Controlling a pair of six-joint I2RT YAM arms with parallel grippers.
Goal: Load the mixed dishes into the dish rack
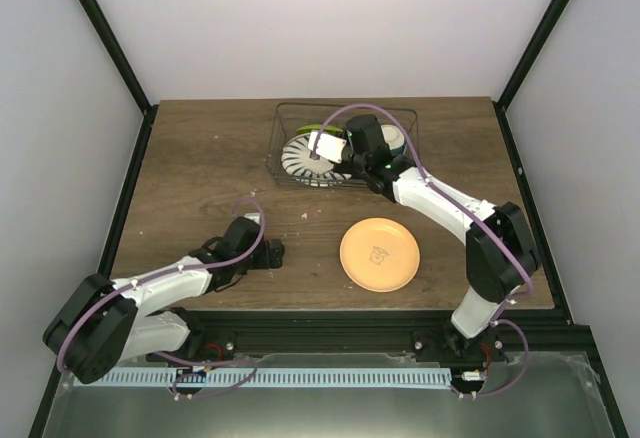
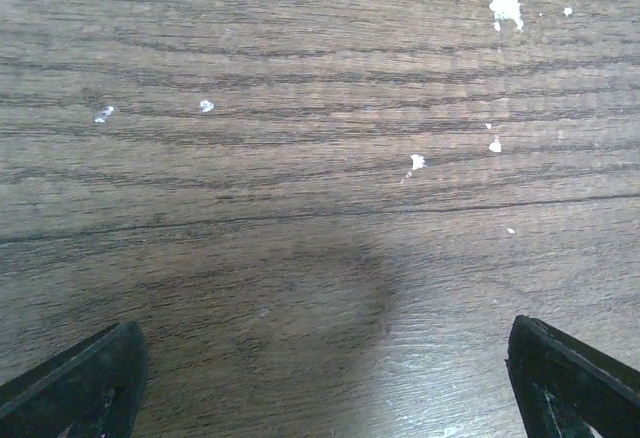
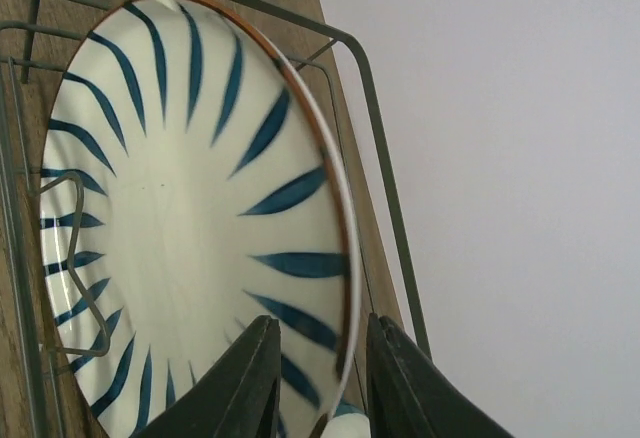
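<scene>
Now we seat the white plate with dark-blue radial stripes [image 3: 170, 208] in the dark-grey wire dish rack [image 1: 300, 106], right end effector [image 3: 320, 328] opening to release its rim. Left end effector [image 2: 322, 338] gapes empty.

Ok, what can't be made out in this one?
Top view: the right gripper and its arm cover the rack's middle; what looks like a bowl is partly hidden.
Top view: the green plate is only a sliver behind the striped plate.
Right wrist view: the bottom edge cuts the striped plate; whether the gripper pinches it is unclear.
Left wrist view: only table; left gripper cut off behind its tips.
</scene>
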